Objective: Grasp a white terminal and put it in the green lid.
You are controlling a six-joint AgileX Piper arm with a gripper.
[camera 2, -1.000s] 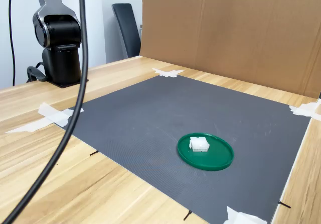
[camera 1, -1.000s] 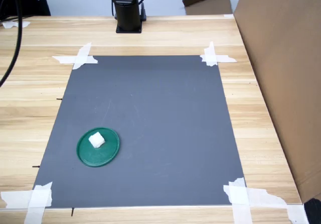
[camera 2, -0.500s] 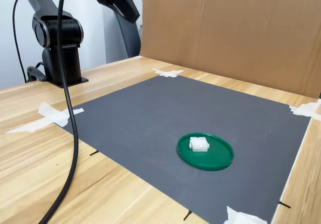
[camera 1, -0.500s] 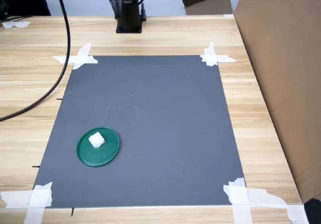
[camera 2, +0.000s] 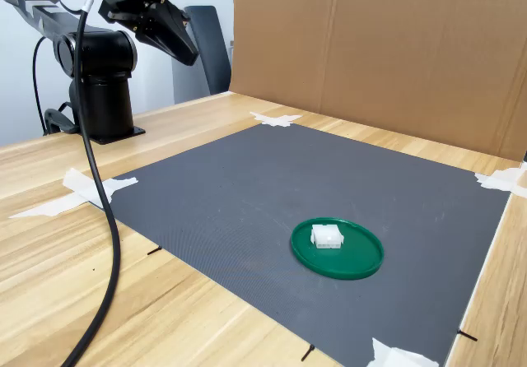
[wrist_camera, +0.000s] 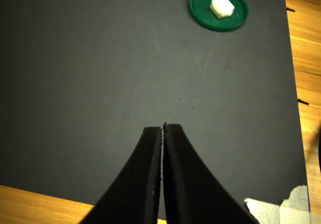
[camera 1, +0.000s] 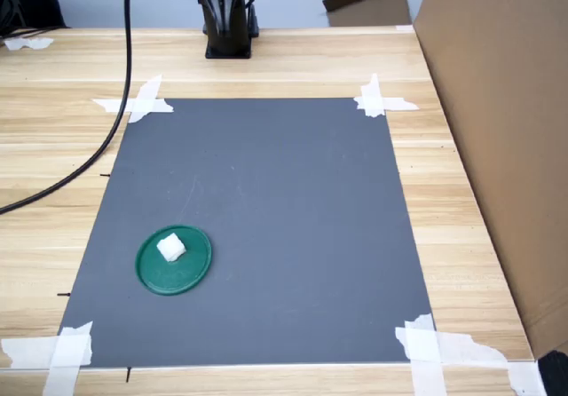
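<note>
The white terminal (camera 1: 171,249) lies inside the green lid (camera 1: 173,260), which rests flat on the grey mat toward the first exterior view's lower left. Both also show in the second exterior view, the terminal (camera 2: 326,236) sitting on the lid (camera 2: 338,248). My gripper (camera 2: 190,57) hangs high above the table near the arm's base, far from the lid. In the wrist view the gripper (wrist_camera: 163,128) is shut, its black fingers (wrist_camera: 148,179) pressed together with nothing between them, and the lid (wrist_camera: 218,8) with the terminal (wrist_camera: 221,6) lies far ahead.
A grey mat (camera 1: 266,174) is taped to the wooden table with white tape strips (camera 1: 135,102) at its corners. A tall cardboard wall (camera 1: 506,103) stands along the first exterior view's right. The arm's base (camera 1: 229,23) and a black cable (camera 1: 111,121) are at the back.
The arm has swung above its base: the shut gripper came into the second exterior view, then moved left and lower. The cable shifted with it. Lid and terminal stayed put.
</note>
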